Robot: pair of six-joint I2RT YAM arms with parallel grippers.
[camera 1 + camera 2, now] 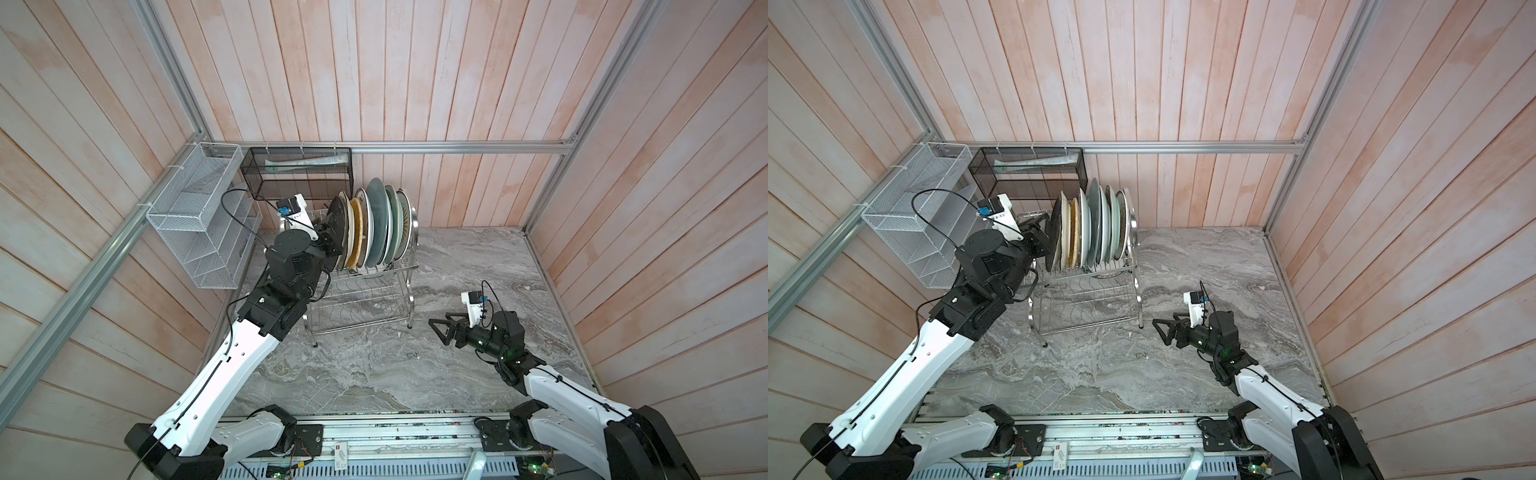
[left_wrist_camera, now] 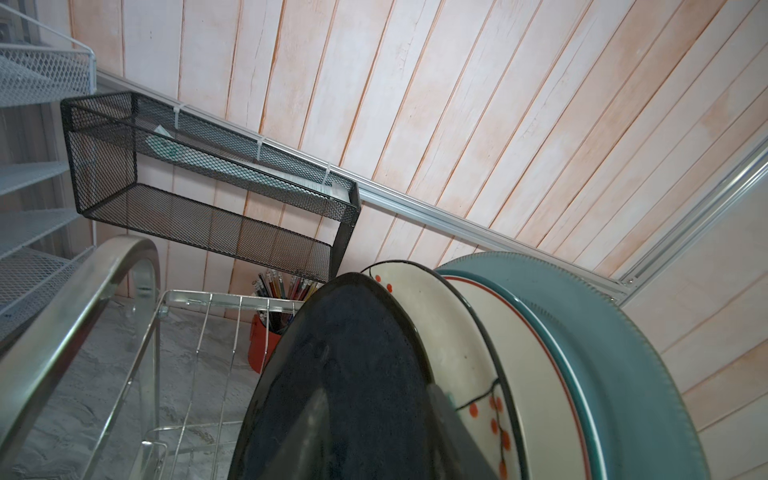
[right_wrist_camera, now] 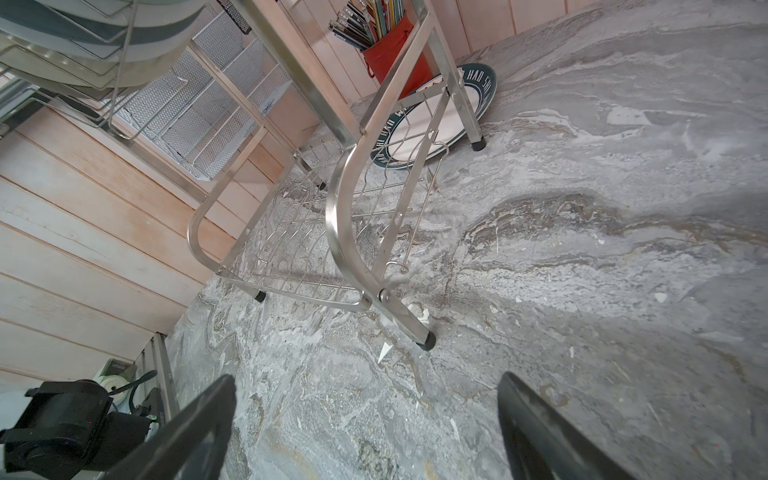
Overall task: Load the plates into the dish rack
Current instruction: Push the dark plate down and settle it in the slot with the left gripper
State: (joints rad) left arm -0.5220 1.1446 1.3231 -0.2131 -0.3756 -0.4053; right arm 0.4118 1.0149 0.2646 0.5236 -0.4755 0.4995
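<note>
At far left a white mesh tiered organiser (image 1: 195, 216) hangs on the side rail, and a black mesh basket (image 1: 297, 166) hangs just beside it on the back rail. The left hand (image 1: 333, 246) reaches to the left end of the row of plates (image 1: 374, 224), which stand on edge in the upper tier of the shiny steel wire dish rack (image 1: 365, 295). In the left wrist view its fingers (image 2: 309, 432) straddle the rim of the round black plate (image 2: 353, 365), one on each face. Whether they press it or stand clear cannot be told.

Behind the black plate come a cream plate with orange berries (image 2: 453, 345), a white plate with a thin red line (image 2: 536, 399) and a blue-grey plate (image 2: 623, 374). In both top views a yellow woven disc (image 1: 356, 232) and a pale green plate (image 1: 393, 216) also stand in the row.

A white plate with a dark lettered rim (image 3: 478, 89) lies flat on the grey marbled desk (image 1: 457, 257) under the rack's far side, near a red cup of pencils (image 3: 390, 50). Right of the rack, the right hand (image 1: 437, 332) hangs just over the desk, fingers wide apart and empty.
</note>
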